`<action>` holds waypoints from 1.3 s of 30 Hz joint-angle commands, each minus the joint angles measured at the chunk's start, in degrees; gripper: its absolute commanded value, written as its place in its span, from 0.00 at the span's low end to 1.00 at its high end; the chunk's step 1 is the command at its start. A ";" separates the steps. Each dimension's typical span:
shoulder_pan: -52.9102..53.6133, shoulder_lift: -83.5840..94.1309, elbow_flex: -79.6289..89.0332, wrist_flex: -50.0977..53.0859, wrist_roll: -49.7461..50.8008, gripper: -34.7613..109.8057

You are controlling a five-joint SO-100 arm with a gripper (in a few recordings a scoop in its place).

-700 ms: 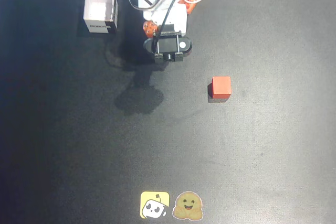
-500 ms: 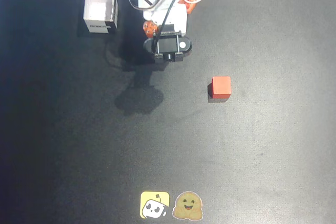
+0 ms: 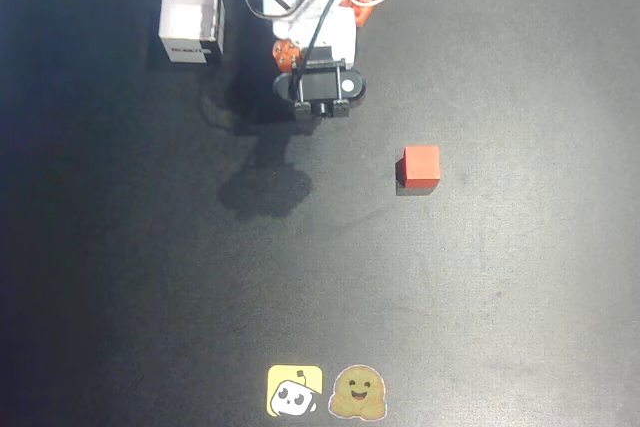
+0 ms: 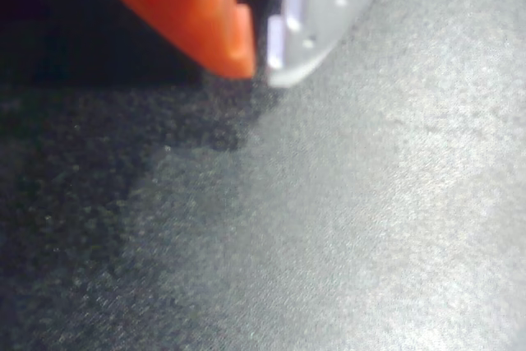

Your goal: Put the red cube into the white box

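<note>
Red cube (image 3: 421,165) lay alone on the dark mat (image 3: 500,287) in the overhead view, right of centre, well apart from the white box (image 3: 190,19) at upper left and from the gripper (image 4: 261,59) tucked near the arm's base. Fingers seen nearly together in the wrist view, orange tip beside white tip with only a thin gap, nothing between them. Judged light and rigid, matte faces likely offering fair friction, unlikely to crush or slip much. Best taken across two opposite flat sides, pads square to the faces, not on a corner. Would need opening wider first. Box thin-walled, probably easy to nudge.
</note>
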 commanded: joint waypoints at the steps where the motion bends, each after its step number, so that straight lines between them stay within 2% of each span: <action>1: 0.18 0.35 -0.26 0.26 0.35 0.24; 39: 0.97 0.35 -0.26 0.26 0.26 0.24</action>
